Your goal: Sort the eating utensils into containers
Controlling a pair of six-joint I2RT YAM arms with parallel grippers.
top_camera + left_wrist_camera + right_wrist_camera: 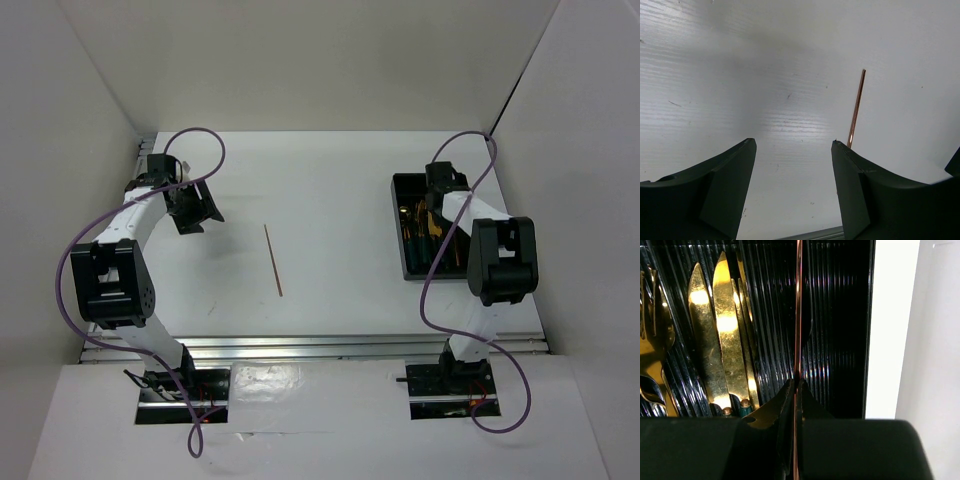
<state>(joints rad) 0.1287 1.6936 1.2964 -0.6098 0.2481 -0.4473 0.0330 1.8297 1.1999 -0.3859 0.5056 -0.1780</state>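
A brown wooden chopstick (273, 260) lies alone on the white table; it also shows in the left wrist view (856, 107), just beyond the right finger. My left gripper (196, 212) is open and empty, left of that chopstick. My right gripper (796, 382) is shut on a second chopstick (798, 310), held over the rightmost compartment of the black tray (404, 262). Gold knives (720, 335) with teal handle ends and gold forks (652, 340) lie in the tray's other compartments. In the top view the right gripper (440, 190) is over the tray's far part.
White walls enclose the table on the left, back and right. The tray's right rim (870, 330) sits close to the right wall. A metal rail (310, 347) runs along the table's near edge.
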